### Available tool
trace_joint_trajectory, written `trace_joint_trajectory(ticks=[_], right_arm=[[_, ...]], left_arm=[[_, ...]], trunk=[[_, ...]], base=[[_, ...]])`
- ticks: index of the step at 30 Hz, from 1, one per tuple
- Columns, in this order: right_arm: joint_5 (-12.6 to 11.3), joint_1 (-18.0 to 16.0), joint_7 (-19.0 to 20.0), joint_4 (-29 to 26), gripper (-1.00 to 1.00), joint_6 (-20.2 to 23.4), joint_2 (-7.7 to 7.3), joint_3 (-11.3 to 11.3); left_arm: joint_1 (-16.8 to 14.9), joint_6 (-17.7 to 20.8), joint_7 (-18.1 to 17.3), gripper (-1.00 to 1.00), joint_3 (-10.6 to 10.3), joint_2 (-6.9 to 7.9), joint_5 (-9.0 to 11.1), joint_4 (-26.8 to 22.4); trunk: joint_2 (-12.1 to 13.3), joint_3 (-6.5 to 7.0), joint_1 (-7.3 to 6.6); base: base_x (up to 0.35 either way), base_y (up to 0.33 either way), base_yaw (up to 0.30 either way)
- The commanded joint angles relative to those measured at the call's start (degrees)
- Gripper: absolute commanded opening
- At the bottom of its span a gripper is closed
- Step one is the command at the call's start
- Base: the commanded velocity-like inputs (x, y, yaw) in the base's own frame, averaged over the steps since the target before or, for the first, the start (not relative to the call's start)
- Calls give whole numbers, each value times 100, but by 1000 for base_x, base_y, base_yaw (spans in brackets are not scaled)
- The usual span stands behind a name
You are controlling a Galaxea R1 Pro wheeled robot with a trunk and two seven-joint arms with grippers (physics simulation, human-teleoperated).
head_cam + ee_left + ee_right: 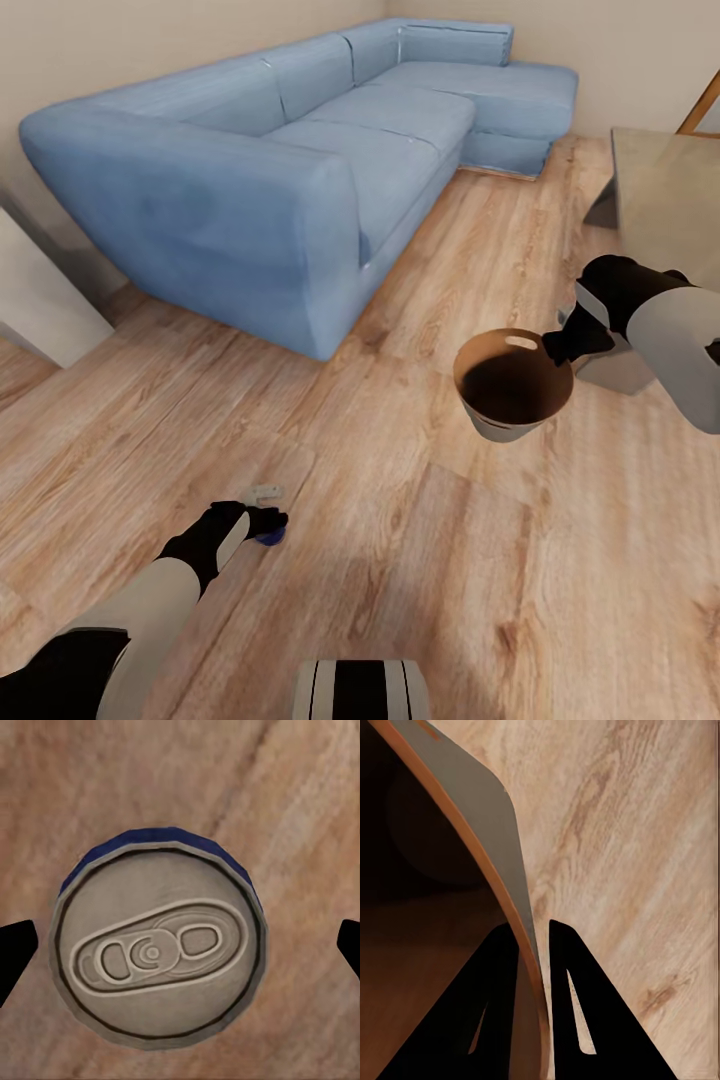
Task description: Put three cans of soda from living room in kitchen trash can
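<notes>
Blue soda can (pixel 159 945) sits upright on the wood plank floor (pixel 400 560), and in my left wrist view I'm looking straight down at its grey top and pull tab. My left gripper (pixel 268 522) is right over it, low in the lower left of the head view, with only a sliver of dark blue showing past the black fingers (pixel 16 949). Those fingers sit wide apart at the two side edges of the wrist picture, clear of the can on both sides, so that claw is open around it.

Over at the right middle of the head view, my right gripper (pixel 560 345) holds the trash can (pixel 512 385) up off the floor by its rim. The right wrist view shows it plainly: one finger (pixel 484 1012) inside the tan-brown wall, the other outside the grey wall (pixel 480 802), pinched tight on the rim. The bin's mouth faces up, its inside dark.

Beyond, the blue corner sofa (pixel 290 150) fills the upper left, and a grey low table (pixel 665 195) sits at the upper right edge.
</notes>
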Motion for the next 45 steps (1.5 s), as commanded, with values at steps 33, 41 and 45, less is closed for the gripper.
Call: trace_joint_trajectory(ticks=[33,41,45], right_arm=[[-121,-3,37,-2,-100,10,1,-75],[-121,-3,37,-2,-100,10,1,-75],[-121,-3,37,3,-100,10,6,-82]], left_arm=[[8,-26,5,-100,0,0,0,-5],[1,44,5,-100,8,-7,0,5],[0,67,-5,-100,9,-8,-3,11]], trunk=[[-10,-154,17],[0,1,-1],[5,89,-11]], base=[[15,12,0],[0,0,0],[0,0,0]])
